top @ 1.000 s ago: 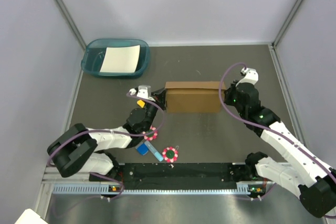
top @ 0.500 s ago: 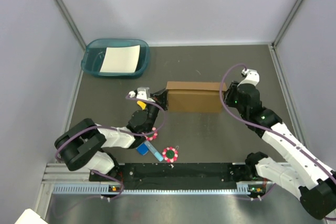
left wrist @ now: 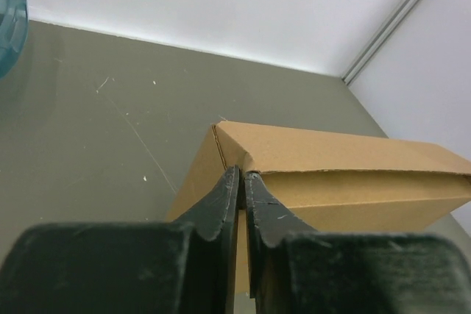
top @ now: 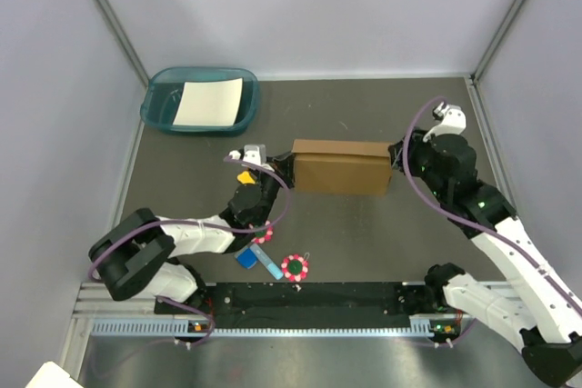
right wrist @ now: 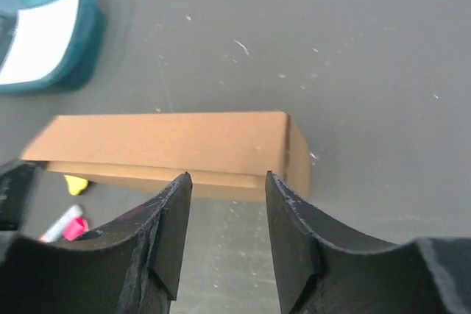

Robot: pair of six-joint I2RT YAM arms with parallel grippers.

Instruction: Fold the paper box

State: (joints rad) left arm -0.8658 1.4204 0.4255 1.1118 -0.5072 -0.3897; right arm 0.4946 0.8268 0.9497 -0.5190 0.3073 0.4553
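Watching from above: the paper box (top: 341, 166) lay in the middle of the table (top: 382, 111) as a long, closed brown block. The left gripper (top: 277, 168) was at its left end and the right gripper (top: 397, 159) just off its right end.
Top risk: I judged that a push from the left alone could slide or swing the box instead of seating a flap.
Left wrist, jaws: clenched, tips against the box's end corner; I could not tell whether a cardboard edge was pinched.
Left wrist, risk: a hard squeeze there could crush the corrugated corner.
Left wrist, material: matte brown board with crisp creases and a flap edge running along the side.
Right wrist, jaws: released, nothing between them, the box beyond the tips.
Right wrist, risk: closing carelessly could dent the end wall.
Right wrist, surfaces: flat smooth box faces with square corners; the table was dull grey and scuffed.
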